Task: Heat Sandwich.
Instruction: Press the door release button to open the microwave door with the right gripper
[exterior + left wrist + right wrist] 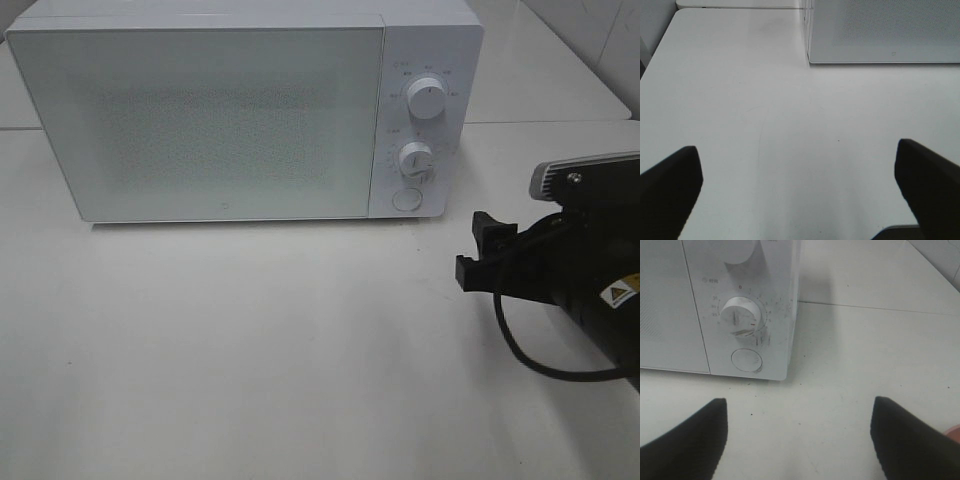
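Observation:
The sandwich is out of view. A white microwave (200, 120) stands at the back of the table with its door shut; it also shows in the left wrist view (880, 30) and the right wrist view (670, 305). My right gripper (478, 248) hovers open and empty just right of the microwave's front corner, its dark fingers (685, 440) wide apart, facing the control panel. A sliver of pink (954, 432), perhaps the plate's rim, peeks out beside one finger. My left gripper (796, 147) is open over bare table, before the microwave's left corner.
The control panel carries an upper knob (428, 98), a lower knob (415, 160) and a round door button (406, 198). A black cable (530, 360) loops from the right arm over the white table (250, 350). A tiled wall lies at the back right.

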### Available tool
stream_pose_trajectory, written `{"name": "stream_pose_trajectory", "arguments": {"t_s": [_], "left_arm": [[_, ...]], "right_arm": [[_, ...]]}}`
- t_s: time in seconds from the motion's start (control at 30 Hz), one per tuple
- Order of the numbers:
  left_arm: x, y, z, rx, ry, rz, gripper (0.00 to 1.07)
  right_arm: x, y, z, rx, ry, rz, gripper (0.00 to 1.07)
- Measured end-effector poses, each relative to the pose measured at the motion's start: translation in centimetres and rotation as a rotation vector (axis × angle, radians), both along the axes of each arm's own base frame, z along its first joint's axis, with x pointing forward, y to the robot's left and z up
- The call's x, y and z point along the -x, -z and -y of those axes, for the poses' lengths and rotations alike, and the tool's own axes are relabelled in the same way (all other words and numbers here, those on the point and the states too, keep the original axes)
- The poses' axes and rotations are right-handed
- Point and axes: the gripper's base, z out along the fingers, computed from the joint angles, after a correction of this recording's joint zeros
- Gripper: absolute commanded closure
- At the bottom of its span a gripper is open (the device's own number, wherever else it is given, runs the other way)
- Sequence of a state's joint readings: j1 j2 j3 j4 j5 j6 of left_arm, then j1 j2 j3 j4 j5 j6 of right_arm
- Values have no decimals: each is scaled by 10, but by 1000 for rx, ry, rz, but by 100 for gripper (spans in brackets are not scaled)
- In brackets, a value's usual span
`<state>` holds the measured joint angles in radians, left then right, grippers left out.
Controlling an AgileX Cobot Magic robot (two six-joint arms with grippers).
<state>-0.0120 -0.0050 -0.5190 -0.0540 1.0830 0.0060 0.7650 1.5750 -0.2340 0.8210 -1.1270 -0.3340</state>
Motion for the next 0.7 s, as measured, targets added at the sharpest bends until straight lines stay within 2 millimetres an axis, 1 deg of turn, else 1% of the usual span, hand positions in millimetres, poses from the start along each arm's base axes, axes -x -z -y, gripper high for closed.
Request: {"name": "stream_pose_trajectory", "arguments": {"t_s": [0.07,0.13,0.17,0.2,0.33,0.53,0.7], "left_arm": [[0,0,0,0,0,0,7],[0,0,0,0,0,0,7],[0,0,0,0,0,0,7],[0,0,0,0,0,0,7],[0,0,0,0,0,0,7],[0,0,0,0,0,0,7],[0,0,0,0,0,0,7]], "right_arm": [[0,2,-3,2,1,-4,31],[-1,4,-10,4,-4,-11,31],[-3,6,-17,1,-9,-11,31],[-3,6,-17,1,-9,-11,31],[-8,9,-31,0,-25,-9,31],[-10,10,-34,-4,-26,-9,31],[-10,10,-34,-64,-6,-13,33]]}}
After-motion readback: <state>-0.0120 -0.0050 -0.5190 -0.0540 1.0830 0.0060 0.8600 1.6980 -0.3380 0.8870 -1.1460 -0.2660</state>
